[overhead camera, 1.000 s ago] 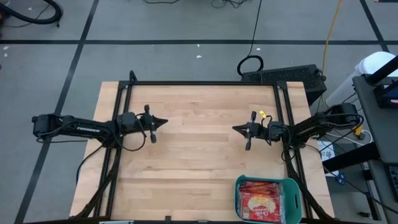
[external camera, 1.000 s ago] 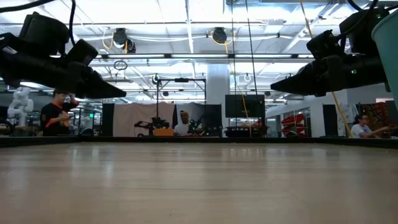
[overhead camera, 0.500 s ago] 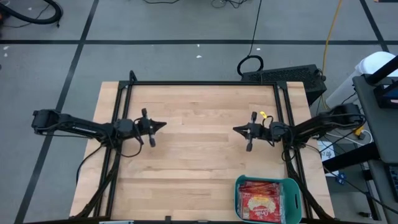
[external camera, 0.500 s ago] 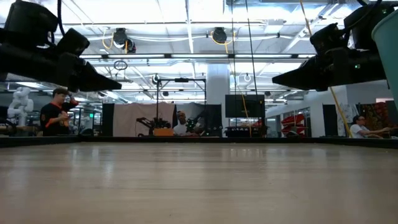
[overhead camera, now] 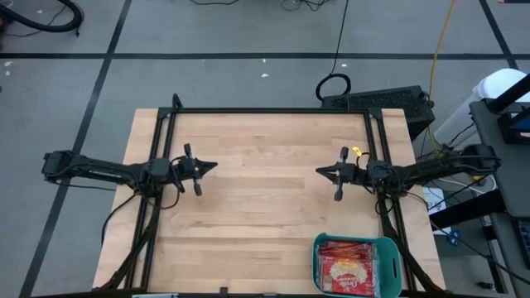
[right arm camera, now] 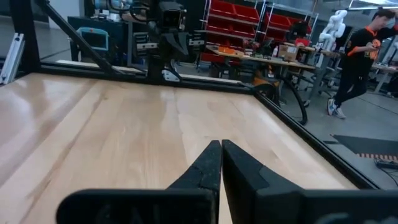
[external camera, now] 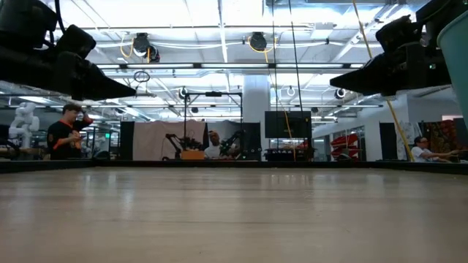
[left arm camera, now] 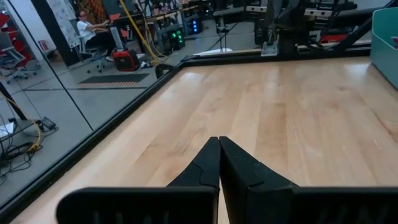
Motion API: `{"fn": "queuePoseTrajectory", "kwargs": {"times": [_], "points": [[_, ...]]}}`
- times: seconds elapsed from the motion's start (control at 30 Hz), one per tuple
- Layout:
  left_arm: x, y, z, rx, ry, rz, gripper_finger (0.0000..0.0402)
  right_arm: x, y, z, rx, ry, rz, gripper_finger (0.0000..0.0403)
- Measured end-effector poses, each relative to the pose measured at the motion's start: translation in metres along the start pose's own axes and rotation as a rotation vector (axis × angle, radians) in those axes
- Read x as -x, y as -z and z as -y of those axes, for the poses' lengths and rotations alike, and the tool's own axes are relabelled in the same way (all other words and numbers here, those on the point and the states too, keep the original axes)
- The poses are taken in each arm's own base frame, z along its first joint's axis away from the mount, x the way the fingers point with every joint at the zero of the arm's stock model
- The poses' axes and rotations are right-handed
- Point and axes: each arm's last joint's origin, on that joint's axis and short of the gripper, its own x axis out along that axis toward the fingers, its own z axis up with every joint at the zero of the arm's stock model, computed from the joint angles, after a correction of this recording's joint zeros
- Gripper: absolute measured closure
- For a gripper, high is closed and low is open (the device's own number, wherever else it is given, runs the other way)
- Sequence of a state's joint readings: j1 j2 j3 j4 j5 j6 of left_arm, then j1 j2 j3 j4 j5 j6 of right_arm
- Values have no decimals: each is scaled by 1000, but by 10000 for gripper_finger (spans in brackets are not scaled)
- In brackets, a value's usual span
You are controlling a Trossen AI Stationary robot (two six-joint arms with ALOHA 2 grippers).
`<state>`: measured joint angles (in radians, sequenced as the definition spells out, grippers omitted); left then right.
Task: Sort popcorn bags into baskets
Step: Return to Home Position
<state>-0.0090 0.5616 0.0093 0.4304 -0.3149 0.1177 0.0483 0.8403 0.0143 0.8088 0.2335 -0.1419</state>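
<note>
Red popcorn bags lie stacked in the teal basket, which stands at the table's near right corner; its wall also shows in the low view and in the left wrist view. My left gripper hovers shut above the table's left side, pointing level toward the right. My right gripper hovers shut above the right side, pointing toward the left. Both hold nothing, as their wrist views confirm: left gripper, right gripper.
A black frame runs along the table's far edge and down both sides. The bare wooden top lies between the arms. People stand in the room beyond the table.
Both arms have drawn back toward their own table sides and risen a little, staying shut. My left gripper has also swung slightly toward the near edge.
</note>
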Motion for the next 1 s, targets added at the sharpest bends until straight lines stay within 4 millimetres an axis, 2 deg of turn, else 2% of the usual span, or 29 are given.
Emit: {"fn": "queuePoseTrajectory", "kwargs": {"times": [1.0], "points": [[10, 3, -3, 12, 3, -33, 399, 44, -13, 12, 21, -11, 79, 397]]}}
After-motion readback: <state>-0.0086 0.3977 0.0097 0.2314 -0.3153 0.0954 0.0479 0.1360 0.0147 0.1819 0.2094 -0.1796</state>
